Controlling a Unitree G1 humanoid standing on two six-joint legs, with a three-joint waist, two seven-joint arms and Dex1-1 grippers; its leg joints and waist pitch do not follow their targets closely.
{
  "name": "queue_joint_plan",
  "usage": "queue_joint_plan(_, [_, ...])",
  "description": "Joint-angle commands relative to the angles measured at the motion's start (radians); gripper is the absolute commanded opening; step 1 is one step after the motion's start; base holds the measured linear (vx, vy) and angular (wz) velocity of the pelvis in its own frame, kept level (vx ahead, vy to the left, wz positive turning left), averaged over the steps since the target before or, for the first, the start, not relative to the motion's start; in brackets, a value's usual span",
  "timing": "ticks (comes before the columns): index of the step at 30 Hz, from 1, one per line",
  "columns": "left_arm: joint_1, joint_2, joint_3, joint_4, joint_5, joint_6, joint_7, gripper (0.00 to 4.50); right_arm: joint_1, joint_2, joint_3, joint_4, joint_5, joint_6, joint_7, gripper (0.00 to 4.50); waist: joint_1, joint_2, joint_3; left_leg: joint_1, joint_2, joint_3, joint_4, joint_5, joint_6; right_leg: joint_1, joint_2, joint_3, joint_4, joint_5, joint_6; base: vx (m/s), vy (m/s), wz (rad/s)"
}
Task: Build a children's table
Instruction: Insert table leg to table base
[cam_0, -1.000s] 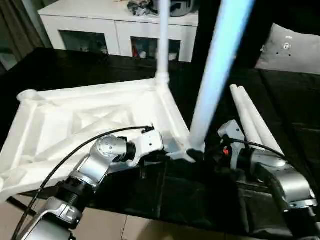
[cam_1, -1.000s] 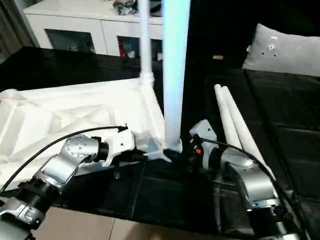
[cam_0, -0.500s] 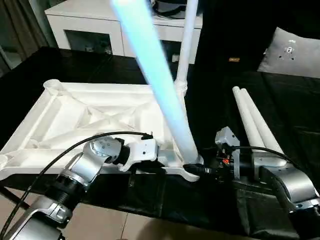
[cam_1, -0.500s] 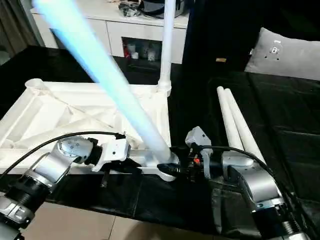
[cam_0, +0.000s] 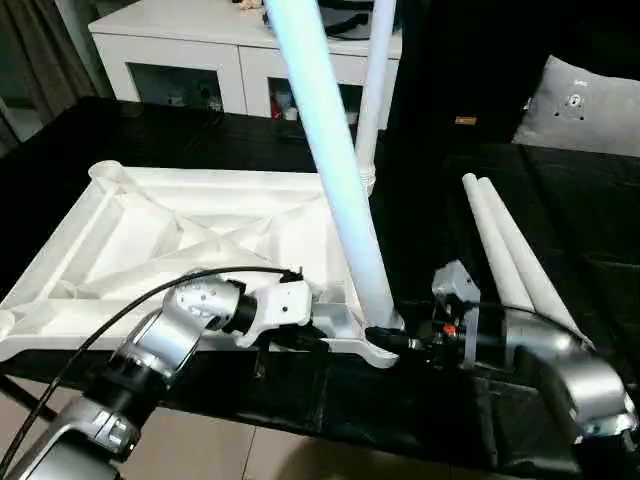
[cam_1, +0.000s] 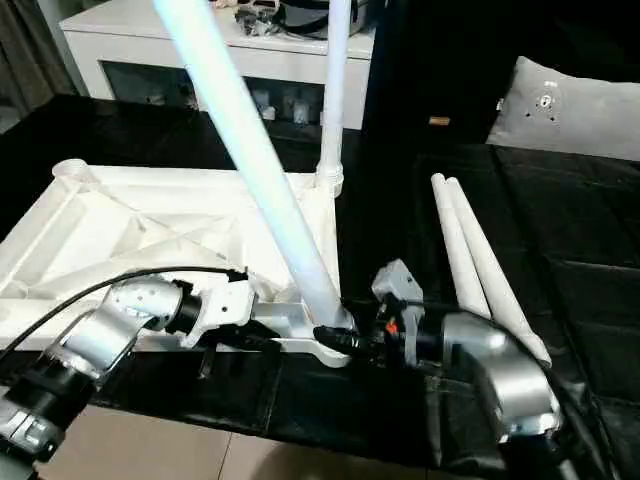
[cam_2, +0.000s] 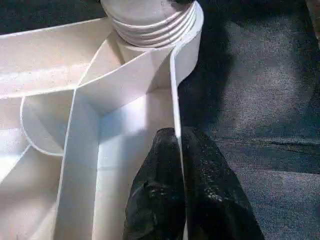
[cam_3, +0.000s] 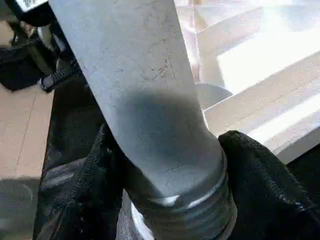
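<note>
Silver forearms (cam_0: 165, 345), black cables, black-fingered tools (cam_2: 187, 192).

A white cabinet with glass doors (cam_0: 240, 75) is seen at the far side, dark clutter (cam_1: 262, 14) lying on its top. A grey pillow (cam_0: 585, 105) rests on a black cloth-covered surface (cam_1: 560, 240).
</note>
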Motion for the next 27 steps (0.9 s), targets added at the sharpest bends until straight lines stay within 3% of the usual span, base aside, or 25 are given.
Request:
queue_joint_plan(1, [0.029,-0.005,-0.056,0.017,0.036,0.006,0.000,0.00,0.010,0.015,0.013,0.037,-0.005,-0.016,-0.029,2.62,-0.001,0.000,-0.038,-0.005,0.031,0.001,-0.066,-0.130,0.036,0.053,-0.052,0.042,-0.069,0.019,-0.247,0.000,0.000,0.00])
queue_joint_plan(3, [0.034,-0.008,-0.050,0.017,0.035,0.007,0.013,0.00,0.013,0.042,-0.006,0.071,-0.005,-0.052,-0.057,2.62,-0.001,0.013,-0.036,-0.004,0.030,-0.001,-0.070,-0.163,0.028,0.051,-0.053,0.042,-0.074,-0.043,-0.236,0.000,0.000,0.00])
queue_joint_plan(8, [0.054,-0.022,-0.034,0.013,0.030,0.008,0.056,0.00,0.015,0.144,-0.095,0.225,0.020,-0.173,-0.149,2.62,-0.015,0.016,-0.027,-0.001,0.032,-0.004,-0.083,-0.275,0.004,0.043,-0.054,0.043,-0.091,-0.204,-0.211,0.000,0.000,0.00])
queue_joint_plan(11, [0.063,-0.027,-0.029,0.008,0.031,0.006,0.071,0.00,0.023,0.174,-0.116,0.276,0.028,-0.212,-0.161,2.62,-0.023,0.019,-0.023,0.001,0.032,-0.007,-0.088,-0.326,0.001,0.041,-0.058,0.044,-0.100,-0.292,-0.198,0.000,0.000,0.00])
queue_joint_plan(13, [0.069,-0.030,-0.024,0.008,0.035,0.000,0.089,0.00,0.031,0.195,-0.125,0.313,0.024,-0.257,-0.171,2.56,-0.024,0.023,-0.026,0.004,0.035,-0.010,-0.092,-0.320,0.004,0.042,-0.058,0.044,-0.102,-0.287,-0.193,0.000,0.000,0.00])
queue_joint_plan(15, [0.070,-0.031,-0.020,0.009,0.037,-0.003,0.098,0.00,0.035,0.200,-0.124,0.326,0.019,-0.276,-0.176,2.46,-0.024,0.024,-0.029,0.002,0.034,-0.007,-0.091,-0.281,0.015,0.043,-0.054,0.045,-0.097,-0.216,-0.201,0.000,0.000,0.00])
queue_joint_plan(21, [0.076,-0.038,-0.009,0.006,0.032,-0.011,0.119,0.00,0.048,0.209,-0.122,0.369,0.000,-0.342,-0.185,2.11,-0.022,0.021,-0.032,0.001,0.033,-0.004,-0.091,-0.241,0.031,0.046,-0.053,0.043,-0.095,-0.157,-0.202,0.000,0.000,0.00])
queue_joint_plan(23, [0.079,-0.039,-0.004,0.005,0.039,-0.018,0.137,0.00,0.037,0.209,-0.121,0.389,-0.015,-0.372,-0.184,1.96,-0.024,0.020,-0.031,0.002,0.034,-0.004,-0.093,-0.262,0.028,0.044,-0.053,0.043,-0.097,-0.182,-0.199,0.000,0.000,0.00])
queue_joint_plan(27, [0.065,-0.052,0.033,0.014,0.041,-0.013,0.208,0.00,0.016,0.185,-0.096,0.383,-0.051,-0.382,-0.189,1.75,-0.023,0.017,-0.025,0.007,0.034,-0.004,-0.098,-0.325,0.017,0.037,-0.055,0.045,-0.111,-0.315,-0.166,0.000,0.000,0.00])
